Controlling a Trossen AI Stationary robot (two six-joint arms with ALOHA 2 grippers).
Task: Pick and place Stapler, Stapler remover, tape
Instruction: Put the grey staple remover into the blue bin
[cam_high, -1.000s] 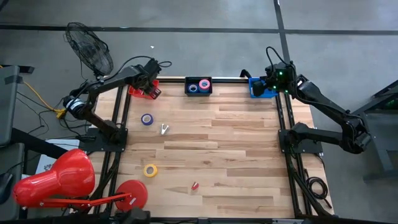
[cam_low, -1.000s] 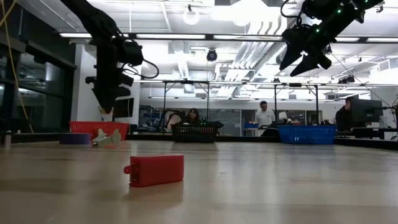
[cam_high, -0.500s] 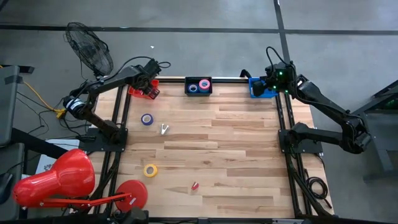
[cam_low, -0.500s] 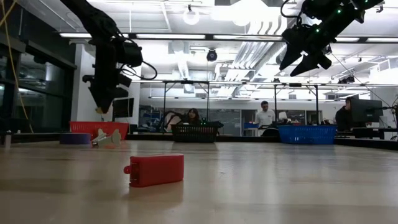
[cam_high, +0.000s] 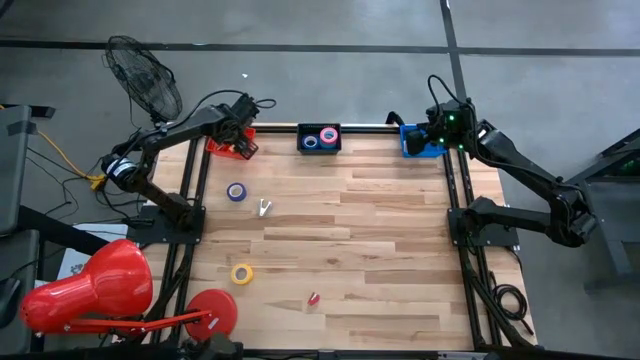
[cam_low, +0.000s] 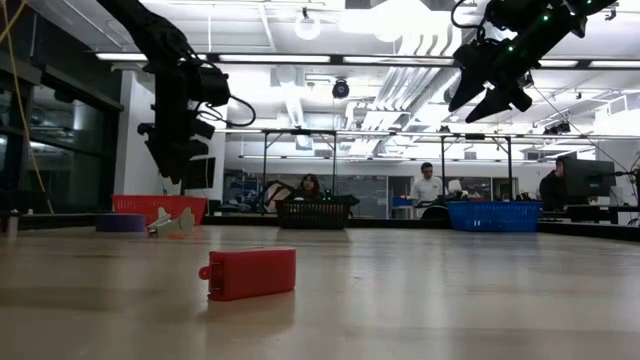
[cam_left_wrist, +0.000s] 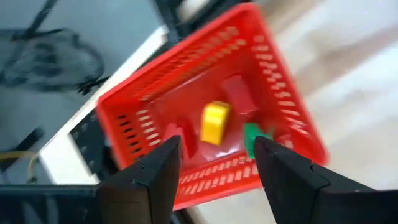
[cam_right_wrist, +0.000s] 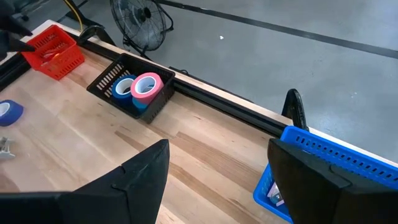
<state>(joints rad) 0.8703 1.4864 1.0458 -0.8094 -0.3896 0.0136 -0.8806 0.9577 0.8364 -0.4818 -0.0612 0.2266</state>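
Note:
My left gripper (cam_high: 236, 142) (cam_left_wrist: 216, 144) hangs open and empty over the red bin (cam_left_wrist: 273, 87), which holds small yellow (cam_left_wrist: 214, 122), green and red staplers. My right gripper (cam_high: 432, 136) (cam_right_wrist: 219, 146) hangs open and empty above the blue bin (cam_right_wrist: 323, 155). A black bin (cam_high: 320, 139) holds a blue and a pink tape roll. On the table lie a blue tape roll (cam_high: 236, 192), a silver staple remover (cam_high: 264, 208), a yellow tape roll (cam_high: 241, 273) and a small red stapler (cam_high: 313, 298) (cam_low: 250, 273).
The three bins stand in a row along the table's far edge. A large flat red disc (cam_high: 212, 312) and a red lamp-like object (cam_high: 90, 290) sit at the near left corner. A fan (cam_high: 145, 75) stands beyond the far left corner. People show in the room behind.
My left gripper has opened wider above the red bin. Nothing on the table has moved.

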